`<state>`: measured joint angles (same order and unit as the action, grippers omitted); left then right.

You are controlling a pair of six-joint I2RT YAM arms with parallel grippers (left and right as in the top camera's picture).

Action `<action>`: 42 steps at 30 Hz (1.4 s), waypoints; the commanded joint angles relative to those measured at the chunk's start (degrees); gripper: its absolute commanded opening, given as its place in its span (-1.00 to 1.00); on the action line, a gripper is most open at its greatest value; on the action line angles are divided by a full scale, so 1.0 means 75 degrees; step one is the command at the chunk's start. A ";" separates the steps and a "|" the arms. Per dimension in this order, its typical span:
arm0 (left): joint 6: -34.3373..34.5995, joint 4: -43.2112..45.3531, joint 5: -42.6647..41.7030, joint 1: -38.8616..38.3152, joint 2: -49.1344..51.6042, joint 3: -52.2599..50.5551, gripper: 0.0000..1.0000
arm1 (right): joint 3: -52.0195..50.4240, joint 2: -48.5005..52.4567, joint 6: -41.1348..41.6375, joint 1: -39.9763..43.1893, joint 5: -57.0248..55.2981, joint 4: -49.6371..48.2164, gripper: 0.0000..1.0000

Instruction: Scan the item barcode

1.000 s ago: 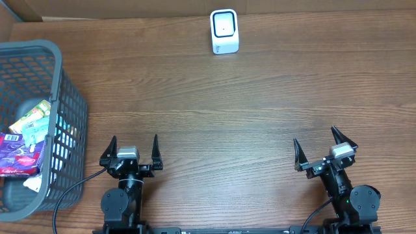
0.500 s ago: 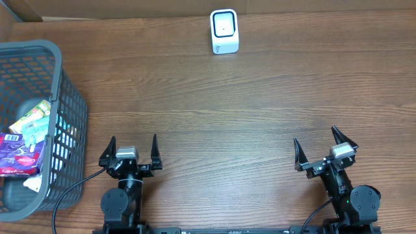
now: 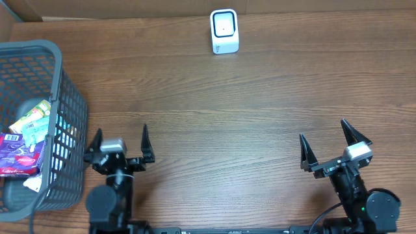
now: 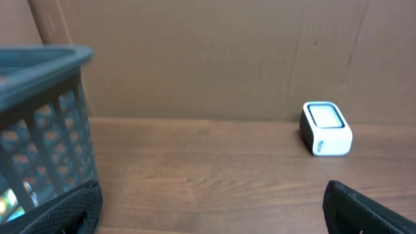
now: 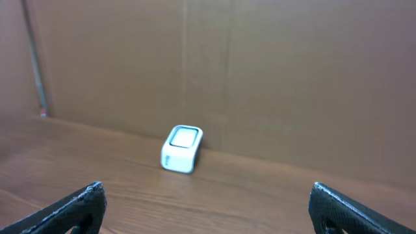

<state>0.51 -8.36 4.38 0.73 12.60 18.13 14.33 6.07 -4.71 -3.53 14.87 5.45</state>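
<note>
The wooden table (image 3: 260, 97) is wide and bare across its middle, so both arms have free room in front of them. It ends at the far side against a brown cardboard wall (image 4: 195, 58). At the left edge stands a grey plastic basket (image 3: 68, 123) with high lattice walls, and it reaches past the border of the overhead view. The left gripper (image 3: 121, 131) is at the near edge, just beside the right wall of the basket, and its fingers are spread wide with nothing between them. The right gripper (image 3: 323, 130) is at the near edge on the other side, well apart from the left one, also spread wide and holding nothing. The white barcode scanner (image 3: 224, 31) stands upright at the far edge, about midway between the two arms and far from both. The items lie inside the basket, to the left of the left gripper: a purple packet (image 3: 16, 159) and, behind it, a green carton (image 3: 32, 120). The basket wall stands between them and the gripper.
</note>
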 commanded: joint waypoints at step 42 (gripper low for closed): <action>0.3722 -1.1683 0.0472 0.3844 0.9943 1.4834 1.00 | 0.8448 0.7166 0.0052 -0.0035 0.1629 0.7431 1.00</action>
<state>20.08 -94.11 5.17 21.41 85.62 128.38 76.38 60.16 -4.47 -3.53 26.63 61.32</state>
